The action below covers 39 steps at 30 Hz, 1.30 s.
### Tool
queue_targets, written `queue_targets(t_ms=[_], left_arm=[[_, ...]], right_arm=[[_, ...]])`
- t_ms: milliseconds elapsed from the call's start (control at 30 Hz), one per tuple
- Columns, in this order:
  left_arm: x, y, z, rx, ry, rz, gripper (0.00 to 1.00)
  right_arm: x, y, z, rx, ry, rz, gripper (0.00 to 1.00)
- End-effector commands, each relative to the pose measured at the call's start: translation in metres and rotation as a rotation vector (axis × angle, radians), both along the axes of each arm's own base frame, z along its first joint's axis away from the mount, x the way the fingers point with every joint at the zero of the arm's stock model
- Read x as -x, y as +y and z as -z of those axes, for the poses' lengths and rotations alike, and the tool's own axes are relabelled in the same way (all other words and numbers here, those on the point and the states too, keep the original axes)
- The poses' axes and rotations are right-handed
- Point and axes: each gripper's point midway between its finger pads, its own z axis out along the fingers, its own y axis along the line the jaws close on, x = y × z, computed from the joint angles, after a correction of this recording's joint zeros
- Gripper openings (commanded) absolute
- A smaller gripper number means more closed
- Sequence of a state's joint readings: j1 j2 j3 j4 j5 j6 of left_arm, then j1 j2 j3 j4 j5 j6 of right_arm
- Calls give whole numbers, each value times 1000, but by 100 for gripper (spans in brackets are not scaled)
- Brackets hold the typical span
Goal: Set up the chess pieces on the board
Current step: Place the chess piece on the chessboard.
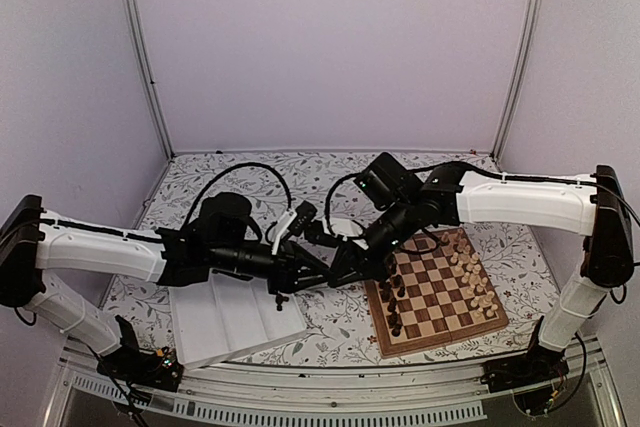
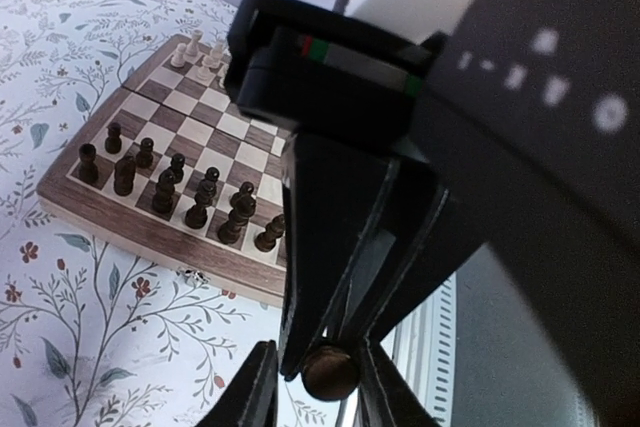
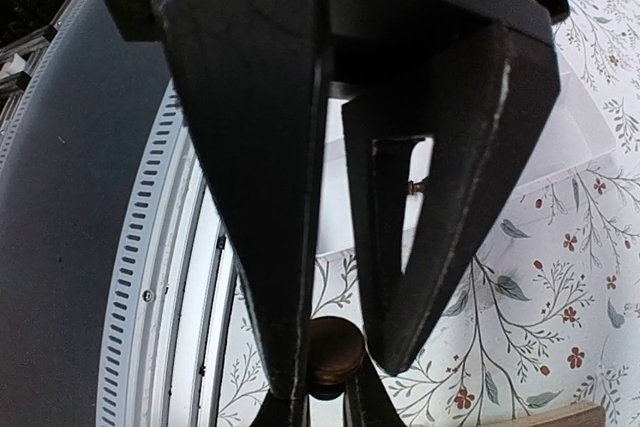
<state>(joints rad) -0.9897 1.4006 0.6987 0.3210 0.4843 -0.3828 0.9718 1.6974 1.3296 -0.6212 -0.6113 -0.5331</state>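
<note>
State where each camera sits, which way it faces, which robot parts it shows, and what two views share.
Top external: above and behind the bases, looking down on the table, the board, left arm and right arm.
Left wrist: on the left arm, facing the board; left gripper at the bottom, right gripper opposite.
Right wrist: on the right arm, facing the white tray and near rail; left gripper fills the frame.
Shared: both wrist views show one dark chess piece between both grippers' tips.

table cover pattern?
White tablecloth with a leafy floral print; clearest in left wrist view.
</note>
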Motion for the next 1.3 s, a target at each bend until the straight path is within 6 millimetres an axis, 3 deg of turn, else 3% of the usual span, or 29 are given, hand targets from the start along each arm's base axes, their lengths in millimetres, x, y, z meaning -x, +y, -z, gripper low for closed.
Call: queue_targets(t_ms=[0, 67, 133, 267, 400, 467, 600, 733, 867, 1033, 1267], left_arm=[[4, -7, -6, 13, -13, 25, 24], [2, -8, -8, 22, -17, 17, 21], [-3, -7, -15, 43, -21, -11, 18], [-26, -2, -42, 160, -35, -118, 15], [-49, 5, -79, 401, 25, -208, 15], [-54, 9, -102, 553, 61, -199, 15], [-59, 11, -134, 794, 127, -129, 15], [-62, 11, -145, 965, 209, -60, 14], [-68, 1, -137, 993, 282, -45, 14], [-64, 4, -149, 1017, 251, -35, 14], [-61, 2, -159, 1034, 257, -8, 14]], right_arm=[[-3, 3, -13, -31, 5, 5, 9], [-5, 2, -13, -23, -4, 14, 13], [-12, -3, -13, -10, -27, 39, 22], [-43, -24, -37, -44, -99, 122, 39], [-75, -47, -80, -144, -189, 208, 41], [-82, -55, -100, -186, -235, 228, 41], [-86, -52, -126, -255, -303, 213, 41], [-86, -42, -151, -327, -313, 182, 41], [-83, -36, -152, -346, -288, 150, 41], [-76, -36, -135, -333, -247, 130, 43], [-81, -35, -120, -317, -235, 163, 43]])
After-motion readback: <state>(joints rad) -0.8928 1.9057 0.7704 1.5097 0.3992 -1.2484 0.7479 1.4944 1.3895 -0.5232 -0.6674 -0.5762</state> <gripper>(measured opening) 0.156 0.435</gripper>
